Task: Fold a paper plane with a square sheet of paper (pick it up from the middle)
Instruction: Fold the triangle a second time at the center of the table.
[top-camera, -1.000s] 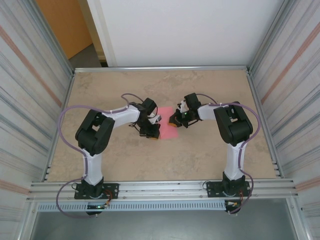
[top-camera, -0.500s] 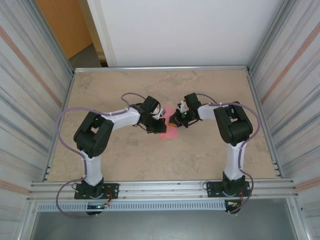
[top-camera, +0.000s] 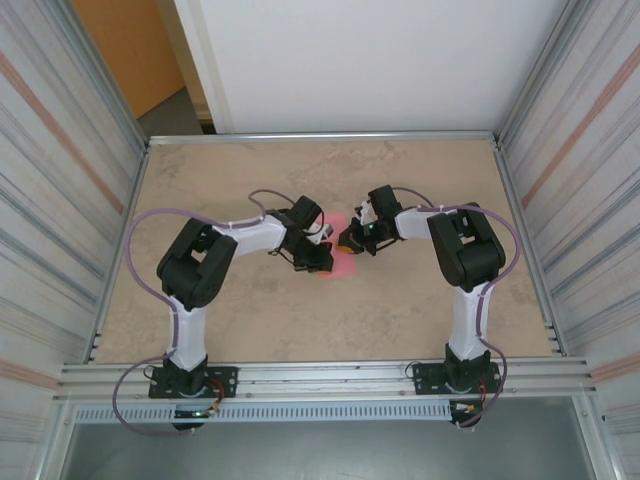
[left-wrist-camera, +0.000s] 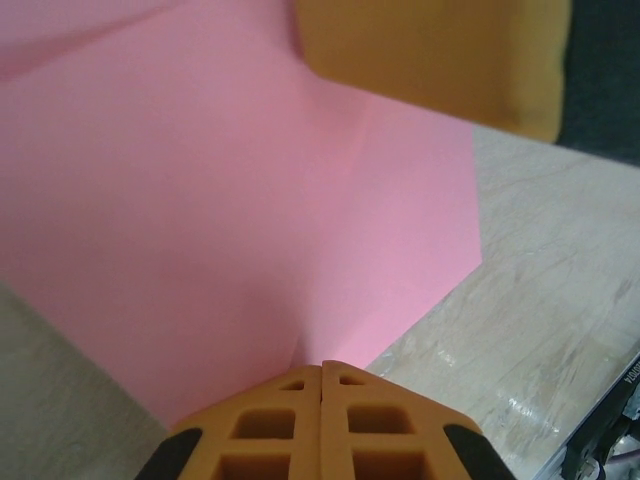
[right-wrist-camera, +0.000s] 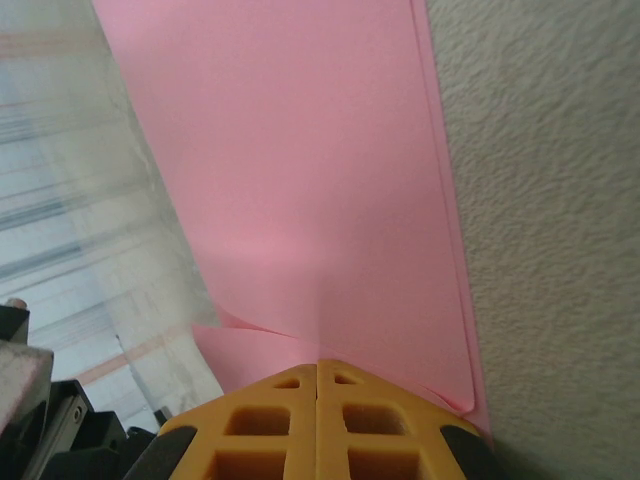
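A beige marbled tabletop (top-camera: 330, 330) sits between ribbed metal side panels (top-camera: 60, 200), a white wall (top-camera: 380, 60) behind, an orange door (top-camera: 120, 50) far left, evenly lit.

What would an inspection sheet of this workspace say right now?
Surface: beige stone-patterned table.
Job's things: pink sheet of paper, creased and pressed down on the table under the grippers, not yet a plane.
Clutter: nothing seen.
Grippers: left gripper and right gripper are both shut on the sheet, close together mid-table.
Cables: purple cables loop beside each arm, off the paper.
Surroundings: ribbed metal side walls, white back panel, near rail.
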